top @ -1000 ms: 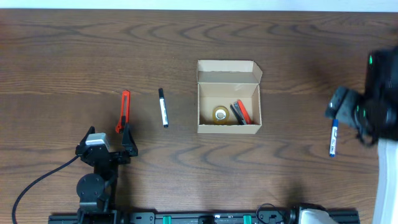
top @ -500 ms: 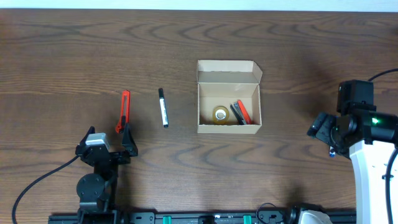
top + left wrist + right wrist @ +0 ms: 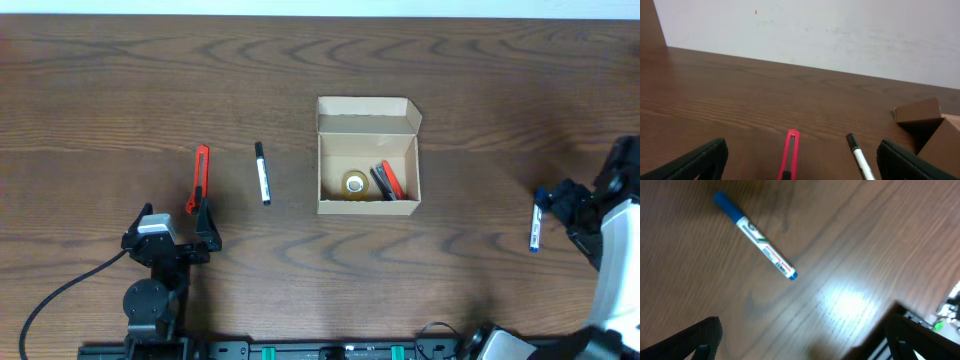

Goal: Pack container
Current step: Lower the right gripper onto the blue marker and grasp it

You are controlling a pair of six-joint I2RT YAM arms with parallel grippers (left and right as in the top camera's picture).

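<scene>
The container is a tan cardboard box with its flap lid open, standing mid-table. A tape roll and red and black pens lie inside it. A red utility knife and a black-capped white marker lie to its left. My left gripper is open and empty just in front of the knife. In the left wrist view the knife lies between the open jaws, with the marker to the right. A blue marker lies at the right. My right gripper is open beside it. In the right wrist view the blue marker lies ahead of the jaws.
The box corner shows at the right of the left wrist view, with a white wall behind the table. The right arm's white body stands at the table's right edge. A black rail runs along the front edge.
My right arm has swung from above the blue marker to a spot lower and nearer the front edge. The blue marker stays put. The left arm and other objects have not moved.
</scene>
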